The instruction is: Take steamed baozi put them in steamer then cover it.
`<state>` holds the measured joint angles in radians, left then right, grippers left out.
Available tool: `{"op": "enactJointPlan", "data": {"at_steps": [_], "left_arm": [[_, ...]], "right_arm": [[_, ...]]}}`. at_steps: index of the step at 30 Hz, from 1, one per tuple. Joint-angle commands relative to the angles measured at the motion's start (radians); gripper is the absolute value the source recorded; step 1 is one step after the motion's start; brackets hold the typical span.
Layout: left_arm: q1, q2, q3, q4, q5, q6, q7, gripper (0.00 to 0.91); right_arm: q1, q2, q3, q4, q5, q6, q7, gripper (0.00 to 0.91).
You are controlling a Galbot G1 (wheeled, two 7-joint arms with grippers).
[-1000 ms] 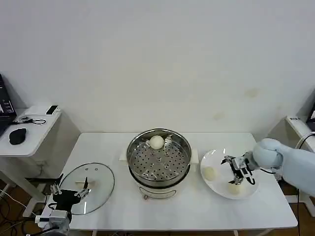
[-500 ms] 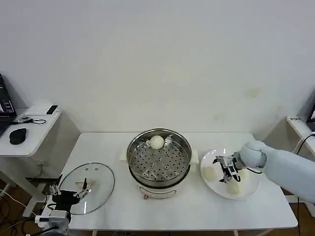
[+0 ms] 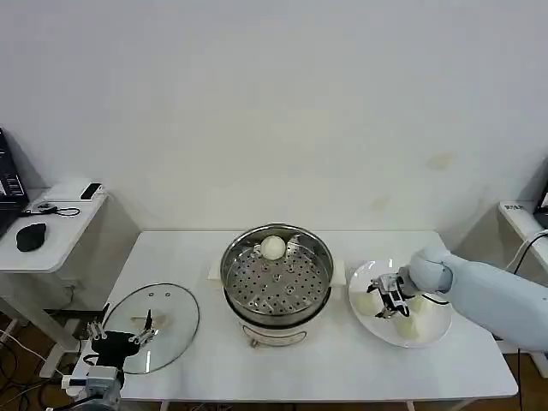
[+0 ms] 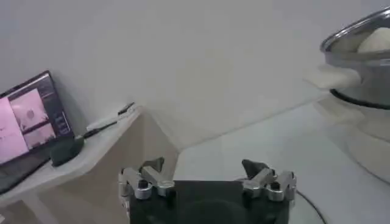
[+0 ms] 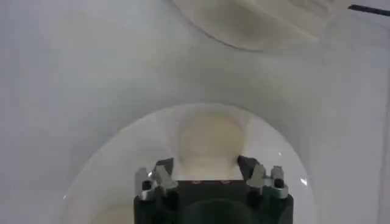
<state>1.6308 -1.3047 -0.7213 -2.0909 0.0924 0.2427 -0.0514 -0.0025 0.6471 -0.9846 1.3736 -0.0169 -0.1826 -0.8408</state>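
The steamer stands mid-table with one baozi on its perforated tray. To its right a white plate carries three more baozi. My right gripper is low over the plate and open. In the right wrist view its fingers straddle the bun nearest the steamer, and the right gripper has not shut on it. My left gripper stays parked, open, above the glass lid at the table's front left. From the left wrist view the left gripper faces the wall.
A side desk with a mouse and a laptop stands left of the table. The steamer's white base and side handle lie just left of the plate. The table front between lid and plate is bare.
My right gripper has moved left across the plate, from over the near bun to the bun closest to the steamer. The left arm has not moved.
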Motion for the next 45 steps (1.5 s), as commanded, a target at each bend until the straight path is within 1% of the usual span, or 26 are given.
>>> {"op": "enactJointPlan", "data": {"at_steps": [1,3,5,9,17,18,21,22,24,25,26,27,28,31,32,34,35,36,38,39,42,44,45], "left_arm": [[0.003,-0.001,-0.001,-0.006,-0.001,0.001,0.0,0.907],[0.005,-0.002,0.0,-0.01,0.0,0.001,0.0,0.907],[0.007,-0.001,0.001,-0.015,0.0,0.002,0.001,0.907],[0.009,0.002,-0.003,-0.031,-0.001,0.005,0.004,0.907],[0.012,0.007,0.003,-0.044,-0.004,0.006,0.005,0.907],[0.011,0.007,0.004,-0.043,-0.005,0.006,0.005,0.907],[0.003,0.014,0.012,-0.035,-0.006,0.007,0.008,0.907],[-0.001,0.018,0.014,-0.03,-0.005,0.007,0.009,0.907],[-0.004,0.021,0.014,-0.029,-0.009,0.011,0.011,0.907],[-0.006,0.023,0.013,-0.028,-0.013,0.013,0.011,0.907],[-0.009,0.024,0.013,-0.026,-0.014,0.015,0.012,0.907],[-0.011,0.027,0.014,-0.023,-0.016,0.015,0.012,0.907],[-0.013,0.031,0.016,-0.018,-0.02,0.016,0.013,0.907],[-0.025,0.037,0.019,-0.002,-0.023,0.016,0.013,0.907],[-0.028,0.039,0.019,0.003,-0.024,0.016,0.013,0.907],[-0.034,0.038,0.02,0.006,-0.024,0.016,0.013,0.907],[-0.035,0.039,0.02,0.008,-0.025,0.016,0.013,0.907],[-0.037,0.038,0.02,0.009,-0.025,0.016,0.015,0.907],[-0.04,0.039,0.02,0.014,-0.025,0.018,0.016,0.907],[-0.041,0.041,0.018,0.016,-0.024,0.018,0.016,0.907],[-0.043,0.04,0.013,0.014,-0.025,0.017,0.016,0.907],[-0.042,0.037,0.008,0.01,-0.025,0.016,0.016,0.907],[-0.04,0.036,0.005,0.007,-0.024,0.016,0.016,0.907]], "right_arm": [[-0.003,0.007,0.002,-0.005,0.001,-0.006,-0.024,0.605],[0.009,-0.005,0.002,0.005,0.001,-0.005,-0.033,0.615],[0.039,-0.017,-0.004,0.017,0.006,-0.005,-0.039,0.605],[0.107,-0.064,-0.006,0.041,0.02,-0.004,-0.057,0.605],[0.279,-0.148,-0.035,0.093,0.075,-0.007,-0.069,0.615],[0.299,-0.152,-0.043,0.1,0.086,-0.013,-0.069,0.615],[0.354,-0.155,-0.054,0.116,0.077,-0.042,-0.067,0.615],[0.383,-0.148,-0.06,0.117,0.083,-0.067,-0.068,0.615],[0.437,-0.133,-0.074,0.114,0.109,-0.077,-0.071,0.615],[0.485,-0.118,-0.096,0.114,0.138,-0.092,-0.072,0.615],[0.518,-0.113,-0.105,0.114,0.149,-0.095,-0.072,0.615],[0.566,-0.086,-0.139,0.118,0.182,-0.101,-0.072,0.615],[0.587,-0.075,-0.15,0.123,0.194,-0.106,-0.073,0.615],[0.665,0.009,-0.213,0.15,0.283,-0.145,-0.064,0.625],[0.683,0.03,-0.223,0.155,0.296,-0.154,-0.062,0.625],[0.715,0.1,-0.247,0.17,0.366,-0.184,-0.032,0.625],[0.725,0.136,-0.254,0.181,0.404,-0.196,-0.01,0.625],[0.737,0.172,-0.26,0.198,0.447,-0.224,0.02,0.625],[0.752,0.207,-0.282,0.221,0.485,-0.24,0.034,0.625],[0.756,0.251,-0.295,0.237,0.53,-0.272,0.066,0.625],[0.748,0.313,-0.308,0.24,0.566,-0.32,0.098,0.625],[0.713,0.385,-0.317,0.221,0.608,-0.374,0.137,0.625],[0.706,0.405,-0.318,0.212,0.616,-0.386,0.144,0.625]]}}
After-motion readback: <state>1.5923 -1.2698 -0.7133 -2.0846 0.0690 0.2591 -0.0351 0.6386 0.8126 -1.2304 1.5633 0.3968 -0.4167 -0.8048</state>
